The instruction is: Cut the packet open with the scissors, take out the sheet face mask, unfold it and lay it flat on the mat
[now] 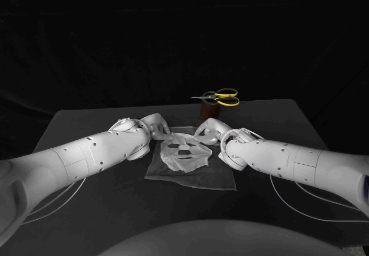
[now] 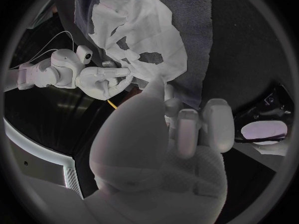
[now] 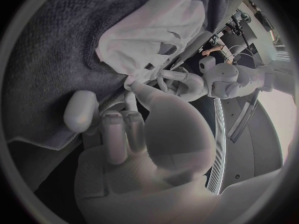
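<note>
Black tabletop (image 1: 177,209) seen from above; at its middle a grey mat (image 1: 203,179), lying flat; on the mat's far half a white mask (image 1: 184,162), opened out, face-shaped, eye and mouth holes showing, a few creases across it and its far edge lifted slightly toward the hands. Coming in from the tabletop's left edge, the left hand (image 1: 156,127), thumb and a finger closed in a pinch on the mask's far-left edge, other fingers curled in; coming in from the right edge, the right hand (image 1: 209,130), pinching the mask's far-right edge in the same way; hands near each other but apart, with the mask's top edge drawn between them, pulled to a small point at each pinch in the wrist views. Toward the tabletop's far edge, just behind the hands, a brown holder (image 1: 209,110) standing upright; yellow-handled scissors (image 1: 221,97) lying across its top, blades pointing toward the left edge.
</note>
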`<action>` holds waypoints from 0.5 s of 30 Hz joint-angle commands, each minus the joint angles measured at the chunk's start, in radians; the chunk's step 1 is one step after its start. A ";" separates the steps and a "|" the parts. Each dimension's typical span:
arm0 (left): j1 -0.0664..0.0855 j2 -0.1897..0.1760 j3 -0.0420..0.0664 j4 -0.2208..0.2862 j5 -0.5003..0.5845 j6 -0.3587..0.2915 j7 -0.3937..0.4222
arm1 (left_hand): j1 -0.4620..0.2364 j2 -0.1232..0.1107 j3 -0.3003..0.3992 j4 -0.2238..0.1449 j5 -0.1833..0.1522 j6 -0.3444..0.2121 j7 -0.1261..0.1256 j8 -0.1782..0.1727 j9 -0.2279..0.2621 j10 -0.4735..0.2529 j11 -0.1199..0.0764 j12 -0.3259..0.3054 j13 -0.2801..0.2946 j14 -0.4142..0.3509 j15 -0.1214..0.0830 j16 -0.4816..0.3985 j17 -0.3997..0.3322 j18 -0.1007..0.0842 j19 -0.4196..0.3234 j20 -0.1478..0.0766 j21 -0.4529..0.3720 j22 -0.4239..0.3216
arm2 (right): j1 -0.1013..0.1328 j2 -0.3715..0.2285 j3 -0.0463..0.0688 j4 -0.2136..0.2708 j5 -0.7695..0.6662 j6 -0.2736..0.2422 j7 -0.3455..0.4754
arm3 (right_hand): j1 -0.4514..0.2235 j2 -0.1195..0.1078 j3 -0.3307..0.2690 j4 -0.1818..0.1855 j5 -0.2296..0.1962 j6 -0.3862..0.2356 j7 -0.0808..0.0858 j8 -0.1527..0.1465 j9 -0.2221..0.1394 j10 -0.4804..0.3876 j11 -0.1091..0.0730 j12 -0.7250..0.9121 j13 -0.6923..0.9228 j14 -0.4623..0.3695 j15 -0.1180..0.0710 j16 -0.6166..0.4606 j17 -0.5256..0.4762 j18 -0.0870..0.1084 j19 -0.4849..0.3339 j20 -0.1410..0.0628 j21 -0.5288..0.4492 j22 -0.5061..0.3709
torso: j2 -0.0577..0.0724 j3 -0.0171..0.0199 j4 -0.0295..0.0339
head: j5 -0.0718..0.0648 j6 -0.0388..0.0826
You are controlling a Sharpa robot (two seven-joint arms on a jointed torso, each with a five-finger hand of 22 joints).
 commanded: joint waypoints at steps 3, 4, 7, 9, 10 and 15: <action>0.000 0.005 0.000 0.001 -0.002 0.019 0.004 | 0.012 0.002 0.005 0.000 -0.005 0.009 0.000 -0.002 -0.002 0.008 -0.001 0.000 0.002 0.097 -0.006 0.004 0.232 -0.013 0.006 -0.004 0.006 0.016 | 0.000 0.002 0.000 -0.002 0.007 -0.055 0.035 | -0.003 0.017 0.008 -0.003 -0.003 0.011 -0.005 0.009 0.007 0.104 -0.011 0.003 0.263 0.104 -0.012 0.003 0.263 0.004 0.005 -0.007 0.006 0.003 | 0.000 -0.0011 0.0004 | 0.001 0.000; 0.000 0.005 0.000 0.001 -0.002 0.020 0.004 | 0.012 0.002 0.005 0.000 -0.005 0.009 0.000 -0.002 -0.002 0.008 -0.001 0.000 0.002 0.097 -0.006 0.004 0.232 -0.013 0.006 -0.004 0.006 0.016 | 0.000 0.002 0.000 -0.003 0.008 -0.061 0.038 | -0.003 0.018 0.009 -0.003 -0.003 0.013 -0.006 0.011 0.008 0.104 -0.012 0.003 0.263 0.104 -0.013 0.003 0.263 0.004 0.005 -0.008 0.007 0.004 | 0.000 -0.0011 0.0005 | 0.000 0.000; 0.000 0.005 0.000 0.001 -0.002 0.023 0.006 | 0.015 0.002 0.010 0.000 -0.005 0.011 -0.001 -0.002 -0.003 0.009 -0.001 0.000 0.003 0.097 -0.007 0.004 0.233 -0.014 0.007 -0.004 0.007 0.017 | 0.000 0.003 0.000 -0.003 0.012 -0.075 0.047 | -0.004 0.024 0.012 -0.002 -0.003 0.017 -0.010 0.016 0.012 0.104 -0.015 0.003 0.263 0.104 -0.016 0.003 0.263 0.003 0.008 -0.010 0.011 0.007 | 0.000 -0.0012 0.0003 | 0.001 0.000; 0.000 0.005 0.000 0.002 -0.001 0.025 0.007 | 0.017 0.003 0.013 0.000 -0.005 0.013 -0.001 -0.002 -0.003 0.010 -0.002 0.000 0.004 0.097 -0.007 0.004 0.233 -0.014 0.007 -0.004 0.007 0.017 | 0.000 0.003 0.000 -0.003 0.015 -0.083 0.052 | -0.005 0.025 0.013 -0.002 -0.003 0.019 -0.011 0.018 0.013 0.104 -0.017 0.003 0.263 0.104 -0.017 0.003 0.263 0.003 0.008 -0.011 0.012 0.007 | 0.000 -0.0010 0.0006 | 0.001 0.000; 0.000 0.005 0.000 0.002 -0.001 0.026 0.007 | 0.017 0.003 0.013 0.000 -0.005 0.013 -0.001 -0.002 -0.003 0.010 -0.002 0.000 0.004 0.097 -0.007 0.004 0.233 -0.014 0.007 -0.004 0.007 0.017 | 0.000 0.004 0.000 -0.004 0.017 -0.086 0.054 | -0.007 0.026 0.012 -0.001 -0.004 0.020 -0.011 0.019 0.014 0.104 -0.017 0.003 0.263 0.104 -0.018 0.003 0.263 0.003 0.008 -0.012 0.012 0.008 | 0.000 -0.0007 0.0005 | 0.001 0.000; 0.000 0.006 0.000 0.001 0.001 0.028 0.010 | 0.029 0.006 0.033 -0.001 -0.005 0.020 -0.004 -0.005 -0.007 0.016 -0.004 0.001 0.010 0.097 -0.009 0.005 0.235 -0.014 0.007 -0.006 0.007 0.018 | 0.000 0.006 0.000 -0.006 0.021 -0.097 0.063 | -0.011 0.034 0.017 0.002 -0.003 0.023 -0.016 0.025 0.019 0.104 -0.021 0.003 0.263 0.104 -0.021 0.003 0.263 0.002 0.009 -0.015 0.012 0.009 | 0.000 -0.0011 0.0007 | 0.002 0.000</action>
